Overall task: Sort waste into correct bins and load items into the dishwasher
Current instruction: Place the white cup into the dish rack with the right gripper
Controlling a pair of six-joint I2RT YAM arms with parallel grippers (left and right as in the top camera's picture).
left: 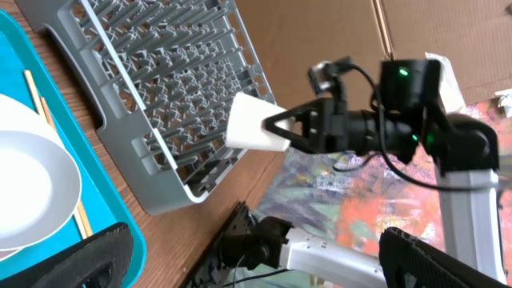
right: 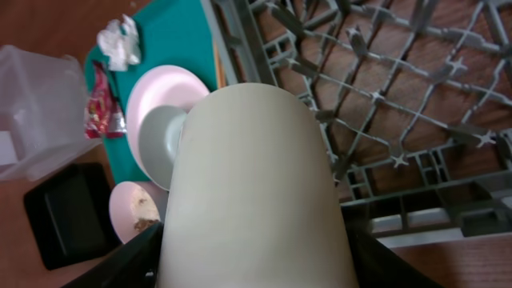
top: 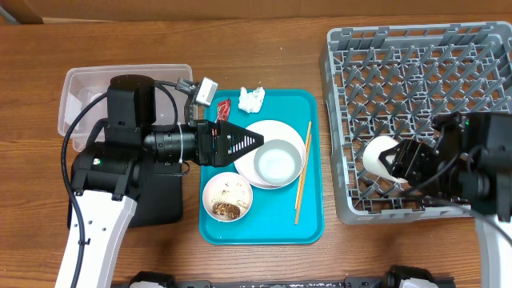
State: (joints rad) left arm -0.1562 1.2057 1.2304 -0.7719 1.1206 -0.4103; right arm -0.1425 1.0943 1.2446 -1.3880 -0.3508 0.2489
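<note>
The small white cup [right: 252,184] was clamped across its smooth wall by the right gripper [top: 394,158], with the dish rack [top: 330,88] beneath. It was judged light, rigid, slippery and breakable.

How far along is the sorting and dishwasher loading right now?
Nothing looks finished. The dish rack shows no dishes yet. In hand: the right gripper holds the white cup over it. Left to do: the plate, empty bowl, bowl of food scraps, chopsticks, tissue and wrapper all sit on the teal tray.
</note>
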